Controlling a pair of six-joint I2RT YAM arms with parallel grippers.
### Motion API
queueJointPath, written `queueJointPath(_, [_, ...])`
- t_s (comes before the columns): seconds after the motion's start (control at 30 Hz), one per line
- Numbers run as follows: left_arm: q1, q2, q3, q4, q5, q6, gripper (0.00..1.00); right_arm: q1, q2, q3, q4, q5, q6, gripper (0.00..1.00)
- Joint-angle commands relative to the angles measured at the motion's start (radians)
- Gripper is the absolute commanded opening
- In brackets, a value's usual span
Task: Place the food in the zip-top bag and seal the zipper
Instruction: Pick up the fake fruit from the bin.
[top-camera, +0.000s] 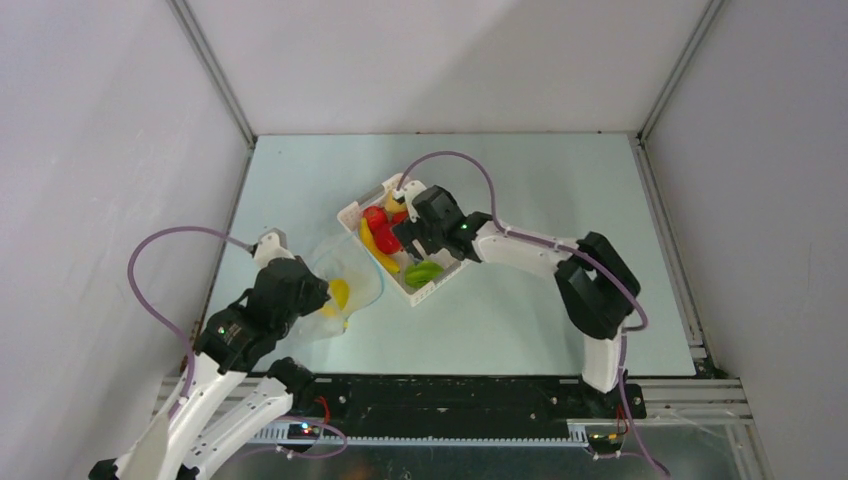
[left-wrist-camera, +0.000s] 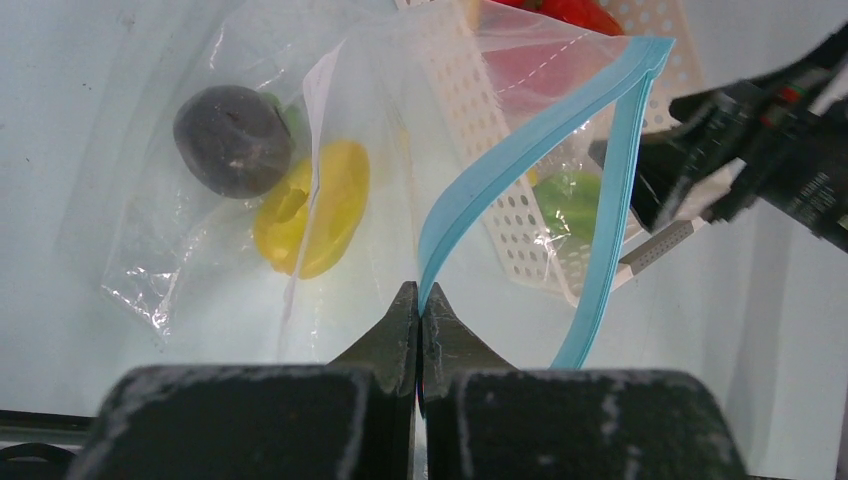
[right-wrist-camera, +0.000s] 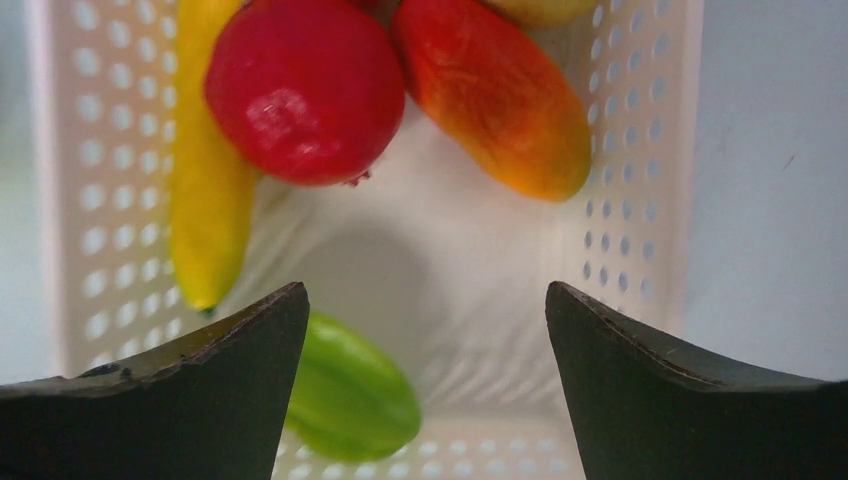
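The bag (left-wrist-camera: 390, 200) lies at the left of the surface (top-camera: 520, 330), its blue zipper (left-wrist-camera: 520, 150) arched open, with a yellow piece (left-wrist-camera: 310, 205) and a dark one (left-wrist-camera: 232, 140) inside. The left jaws are clenched on the zipper's near lip. The right jaws hang released over the basket (right-wrist-camera: 640, 150), above the green piece (right-wrist-camera: 350, 395). That thin lip could slip and the mouth collapse. The basket wall sits just beside the mouth, so entry is tight.

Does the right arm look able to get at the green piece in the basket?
Probably yes: the right pincer hangs open over the basket, and the green piece lies uncovered beside one finger, nothing on top.
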Motion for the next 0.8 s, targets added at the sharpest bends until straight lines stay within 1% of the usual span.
queueJointPath(0.0, [-0.003, 0.007, 0.015, 0.007, -0.039, 0.023, 0.0, -0.025, 0.095, 0.118, 0.044, 0.02, -0.232, 0.92])
queueJointPath(0.13, [-0.003, 0.008, 0.003, 0.015, -0.043, 0.026, 0.0, -0.013, 0.154, 0.165, 0.054, 0.05, -0.363, 0.92])
queueJointPath(0.27, [-0.003, 0.013, -0.002, 0.022, -0.041, 0.026, 0.0, -0.016, 0.195, 0.189, 0.095, 0.066, -0.45, 0.92])
queueJointPath(0.4, [-0.003, 0.017, -0.006, 0.021, -0.041, 0.022, 0.0, -0.023, 0.247, 0.239, 0.081, 0.022, -0.489, 0.92])
queueJointPath(0.5, [-0.002, 0.019, -0.008, 0.019, -0.04, 0.02, 0.0, -0.023, 0.293, 0.271, 0.076, 0.025, -0.515, 0.91])
queueJointPath(0.6, [-0.003, 0.023, -0.006, 0.018, -0.042, 0.019, 0.0, -0.03, 0.316, 0.292, 0.057, 0.009, -0.522, 0.88])
queueJointPath(0.77, [-0.003, 0.038, -0.001, 0.02, -0.045, 0.021, 0.0, -0.047, 0.346, 0.313, 0.053, -0.004, -0.515, 0.87])
